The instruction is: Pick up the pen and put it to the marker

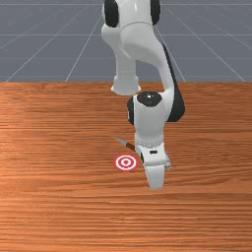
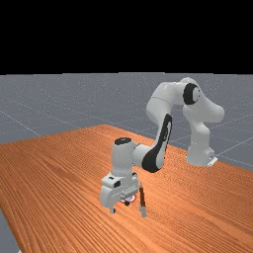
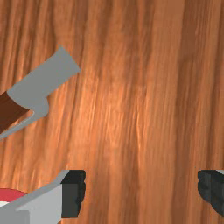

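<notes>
The fingers (image 2: 120, 207) stand wide apart, gripping nothing; from them, the pen (image 2: 143, 198) lies toward two o'clock in the far view. In the front view, the red-and-white marker (image 1: 125, 162) sits on the bench (image 1: 59, 197) near the pen, at its six o'clock.

1. On the table (image 1: 59, 197), flat: the target (image 1: 126, 162); apart from it, on the base's side, the pen (image 1: 130, 146).
2. Near the table's far edge in the front view, behind pen and target: the arm's base (image 1: 125, 86).
3. Aslant in the front view: the pen, pointed end toward upper left, other end behind the hand.
4. Above the table: the gripper (image 2: 120, 207), to the target's right in the front view.
5. In the far view: pen to the right of target and gripper.
6. In the wrist view: target partly behind one finger (image 3: 73, 192); pen's blunt end on the same finger's side.
</notes>
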Controlling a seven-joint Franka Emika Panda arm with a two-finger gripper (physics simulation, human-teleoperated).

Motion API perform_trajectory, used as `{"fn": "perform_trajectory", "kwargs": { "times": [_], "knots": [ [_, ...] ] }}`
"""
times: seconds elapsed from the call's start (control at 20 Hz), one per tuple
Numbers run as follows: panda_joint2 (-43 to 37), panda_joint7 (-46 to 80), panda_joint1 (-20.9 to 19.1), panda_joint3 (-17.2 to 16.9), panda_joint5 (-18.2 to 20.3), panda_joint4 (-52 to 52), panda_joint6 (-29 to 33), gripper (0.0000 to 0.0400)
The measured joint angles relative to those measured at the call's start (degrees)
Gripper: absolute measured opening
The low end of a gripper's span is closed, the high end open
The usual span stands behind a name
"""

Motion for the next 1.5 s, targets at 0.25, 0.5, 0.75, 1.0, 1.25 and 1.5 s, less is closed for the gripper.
{"fn": "perform_trajectory", "kwargs": {
  "times": [0.25,0.5,0.75,1.0,1.25,1.5],
  "knots": [
    [-0.37,-2.36,-2.6,0.11,0.19,-1.08,1.42,0.0398],
    [-0.84,-8.25,-7.93,4.21,3.04,-3.6,4.51,0.04],
    [12.38,-14.82,-7.3,3.18,-0.26,22.61,-8.89,0.04],
    [4.77,-2.13,-5.41,-0.32,1.84,7.39,-0.2,0.04],
    [-3.05,-4.03,-4.5,-1.45,-1.42,-0.49,-0.88,0.04],
    [-2.95,-13.65,-11.53,2.3,1.31,0.73,-1.84,0.04]
  ]
}}
